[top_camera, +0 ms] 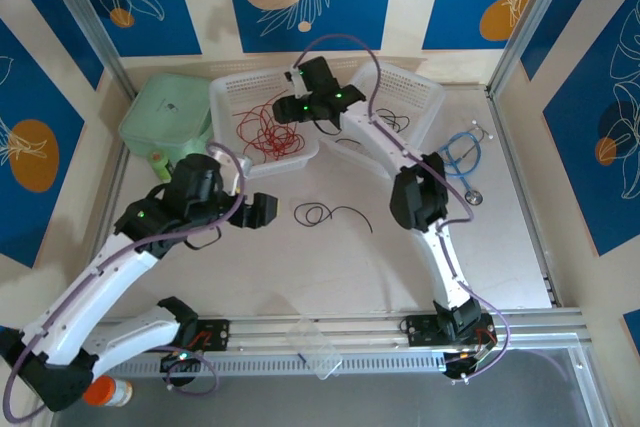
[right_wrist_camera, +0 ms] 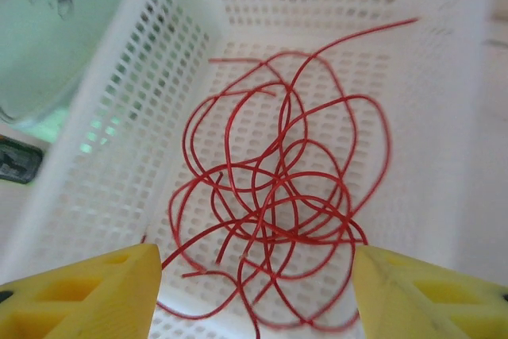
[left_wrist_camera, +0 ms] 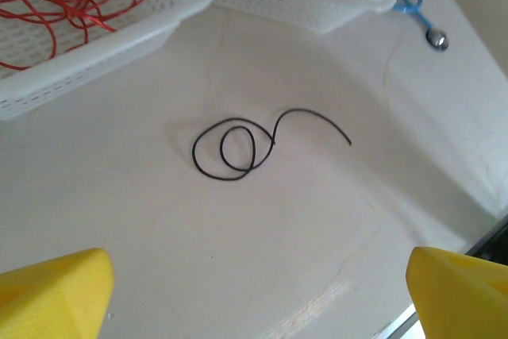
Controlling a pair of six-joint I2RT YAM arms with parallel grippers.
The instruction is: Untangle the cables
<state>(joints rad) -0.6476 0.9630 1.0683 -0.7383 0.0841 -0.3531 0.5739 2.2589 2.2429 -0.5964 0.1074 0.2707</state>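
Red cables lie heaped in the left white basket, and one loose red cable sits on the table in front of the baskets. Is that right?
Not quite. The loose cable on the table is black, not red, as the left wrist view shows. The red cables do lie heaped in the left white basket.

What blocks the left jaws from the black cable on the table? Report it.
Nothing visible. The black cable lies alone on bare table ahead of the open left jaws; the white baskets sit beyond it.
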